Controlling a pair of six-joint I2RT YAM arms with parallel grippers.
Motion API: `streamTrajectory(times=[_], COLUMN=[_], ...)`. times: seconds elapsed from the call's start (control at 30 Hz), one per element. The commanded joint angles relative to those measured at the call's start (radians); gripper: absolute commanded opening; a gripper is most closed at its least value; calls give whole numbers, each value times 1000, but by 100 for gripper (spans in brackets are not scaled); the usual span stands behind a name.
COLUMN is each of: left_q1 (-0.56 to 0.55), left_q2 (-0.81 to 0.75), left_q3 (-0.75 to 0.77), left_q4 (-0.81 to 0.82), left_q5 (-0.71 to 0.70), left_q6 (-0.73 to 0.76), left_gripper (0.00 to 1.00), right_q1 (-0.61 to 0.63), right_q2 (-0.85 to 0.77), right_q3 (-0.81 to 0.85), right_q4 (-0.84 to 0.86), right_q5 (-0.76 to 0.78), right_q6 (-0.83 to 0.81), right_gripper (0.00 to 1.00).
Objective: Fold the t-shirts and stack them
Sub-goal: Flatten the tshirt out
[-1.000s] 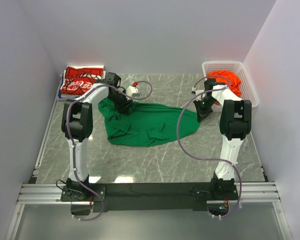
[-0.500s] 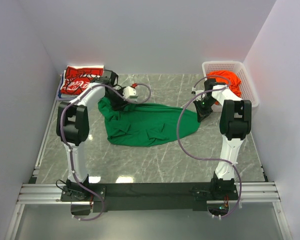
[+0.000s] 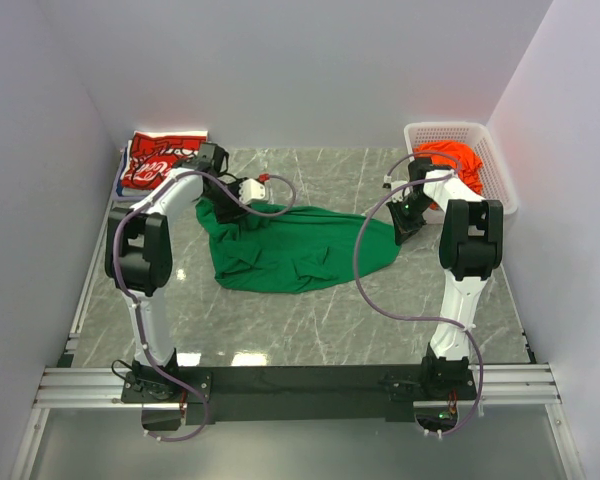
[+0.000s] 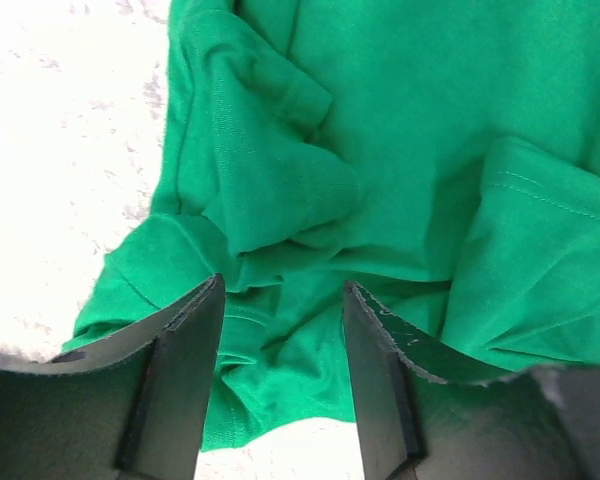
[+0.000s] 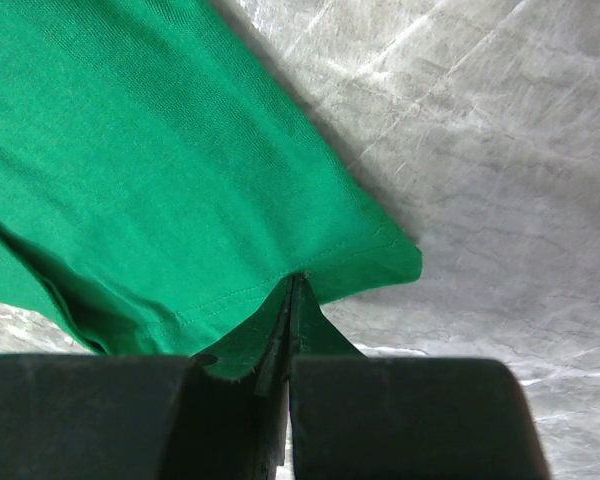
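A bright green t-shirt (image 3: 300, 250) lies spread and rumpled across the middle of the table. My left gripper (image 3: 223, 207) hovers over its bunched far-left corner. In the left wrist view its jaws (image 4: 282, 290) stand open, with crumpled green cloth (image 4: 280, 210) below the gap and nothing pinched. My right gripper (image 3: 404, 228) is at the shirt's right tip, shut (image 5: 292, 282) on the stitched hem of the green cloth (image 5: 130, 150), which lifts slightly off the table. A red t-shirt with white lettering (image 3: 160, 160) lies folded at the back left. An orange t-shirt (image 3: 450, 158) sits in the basket.
The white mesh basket (image 3: 445, 128) stands in the back right corner. White walls close in the left, back and right sides. Grey marble tabletop (image 3: 310, 320) shows in front of the green shirt, and the arm bases stand on the rail at the near edge.
My left arm has swung leftward along the green shirt's far edge, its jaws staying apart. The right arm holds its place, still pinching the hem.
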State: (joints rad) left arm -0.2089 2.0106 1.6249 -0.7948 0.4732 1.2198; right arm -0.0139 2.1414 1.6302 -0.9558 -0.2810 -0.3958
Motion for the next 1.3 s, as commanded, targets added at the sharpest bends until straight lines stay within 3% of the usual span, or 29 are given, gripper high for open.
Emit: streamTrajectory(times=[0.0,0.3,0.63,0.77,0.8,0.87,0.9,1.0,1.17,1.27], left_q1=[-18,-47,-61,-60,-60,-57,-55,-46,15,75], left_q2=[-46,-52,-32,-16,-13,-15,-16,-23,-45,-76], left_q3=[1,-79,-135,-122,-97,-60,-47,18,171,251], left_q4=[20,11,141,192,186,163,154,88,43,81], left_q5=[27,-61,-122,-111,-104,-73,-59,-21,76,114], left_q6=[12,184,195,172,159,135,124,77,-107,-320], left_gripper=[57,51,56,42,30,20,11,1,0,0], right_q1=[-8,-8,-8,-8,-8,-8,-8,-8,-8,-8], right_q2=[-34,-32,-29,-32,-34,-38,-47,-75,-149,-216], right_q3=[17,25,23,22,22,22,23,30,40,51], right_q4=[-15,-20,-20,-18,-18,-18,-17,-27,-35,-47], right_q5=[-1,2,2,9,11,11,12,0,-15,-27], right_q6=[-14,-15,-14,-12,-14,-14,-12,-12,-11,-14], right_gripper=[0,0,0,0,0,0,0,0,0,0])
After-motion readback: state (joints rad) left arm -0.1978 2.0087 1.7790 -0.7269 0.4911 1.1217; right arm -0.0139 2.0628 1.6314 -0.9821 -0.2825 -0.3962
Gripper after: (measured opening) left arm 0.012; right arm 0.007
